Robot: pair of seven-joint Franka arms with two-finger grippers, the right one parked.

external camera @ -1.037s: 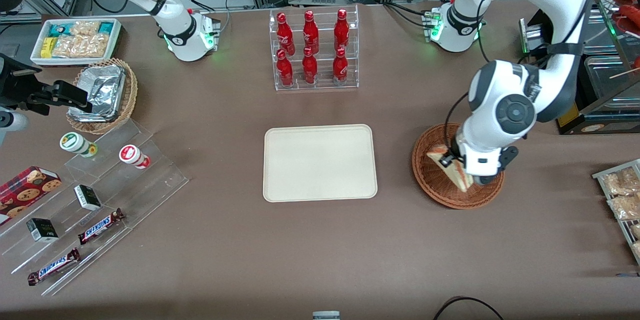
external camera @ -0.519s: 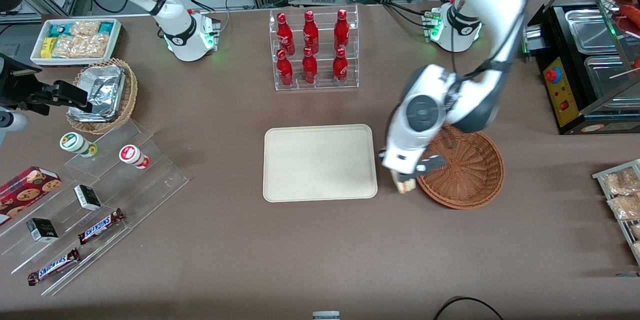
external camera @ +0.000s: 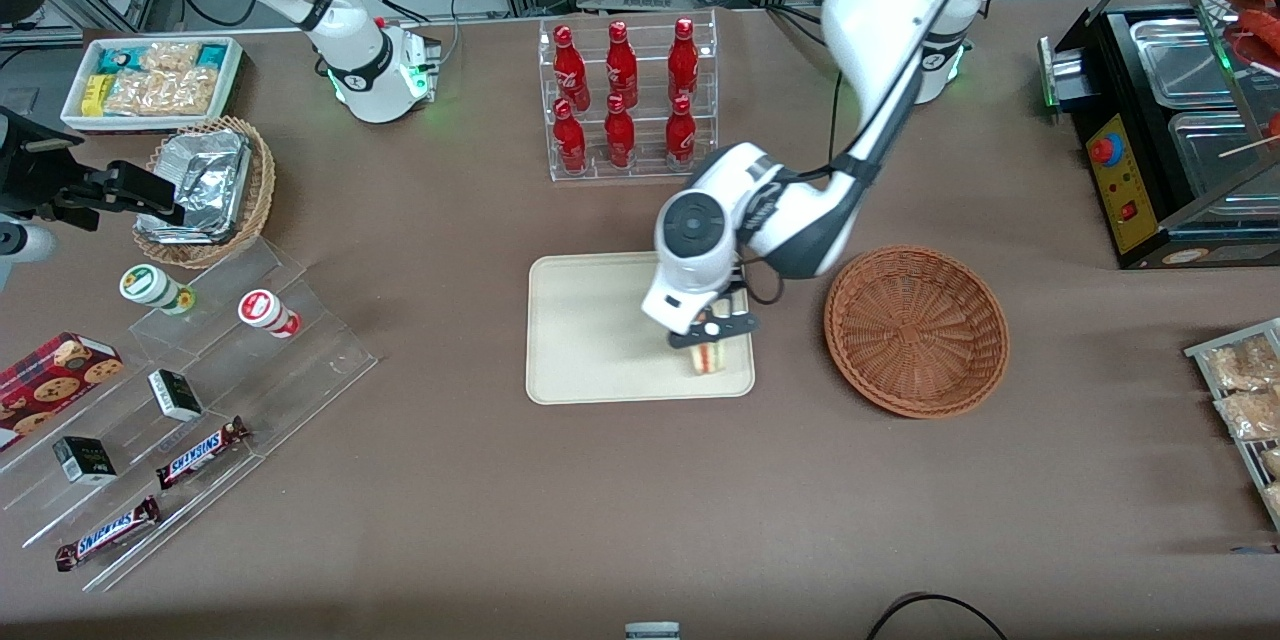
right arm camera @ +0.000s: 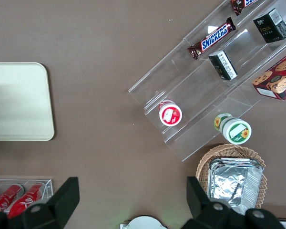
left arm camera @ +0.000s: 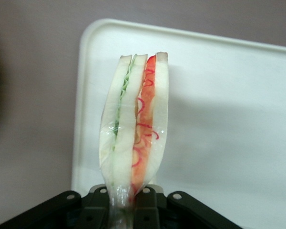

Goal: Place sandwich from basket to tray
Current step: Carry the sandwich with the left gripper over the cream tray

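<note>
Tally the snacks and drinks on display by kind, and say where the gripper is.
Red bottles: 6
Snickers bars: 2
Sandwich: 1
Total: 9
The gripper is over the tray, jaws shut on the sandwich; the basket is empty.

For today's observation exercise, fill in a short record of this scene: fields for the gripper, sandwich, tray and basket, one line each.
gripper: left arm's gripper over the tray's corner nearest the basket, shut on the sandwich
sandwich: sandwich held edge-on in its clear wrap, above the tray
tray: cream tray, nothing lying on it
basket: reddish-brown wicker basket beside the tray, with nothing in it
</note>
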